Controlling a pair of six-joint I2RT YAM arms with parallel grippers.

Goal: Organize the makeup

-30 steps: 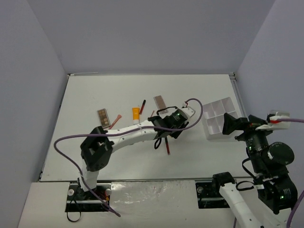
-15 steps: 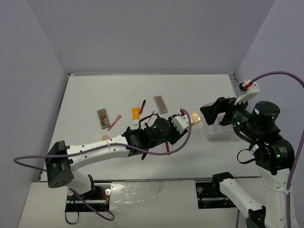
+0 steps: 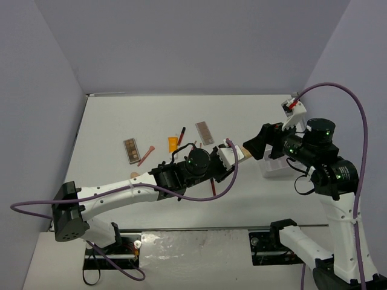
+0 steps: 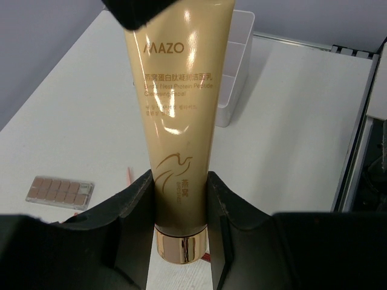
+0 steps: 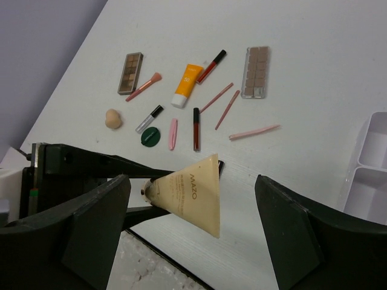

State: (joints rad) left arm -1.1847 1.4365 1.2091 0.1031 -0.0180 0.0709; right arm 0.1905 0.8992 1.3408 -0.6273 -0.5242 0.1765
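Observation:
A beige tube (image 4: 179, 90) with a gold cap is held off the table near its cap end, and my left gripper (image 4: 179, 202) is shut on it. From above, the left gripper (image 3: 236, 154) points the tube (image 3: 248, 151) at my right gripper (image 3: 259, 147). In the right wrist view the tube's flat end (image 5: 196, 193) hangs between the wide-apart fingers of the right gripper (image 5: 190, 226), touching neither; that gripper is open. On the table lie two brown palettes (image 5: 130, 64) (image 5: 256, 71), an orange tube (image 5: 186, 84), dark-red sticks (image 5: 196, 128), pink pencils (image 5: 227, 110), a sponge (image 5: 112, 118) and a green disc (image 5: 150, 137).
The white compartment tray (image 5: 370, 162) stands at the right, mostly hidden under the right arm in the top view (image 3: 273, 168). A pink brush (image 5: 144, 86) and a clear tube (image 5: 149, 118) lie among the makeup. Walls close the table's back and sides.
The left arm lifted the beige tube and carried it right toward the tray. The right arm swung in from the right edge, bringing its fingers around the tube's end and narrowing them slightly.

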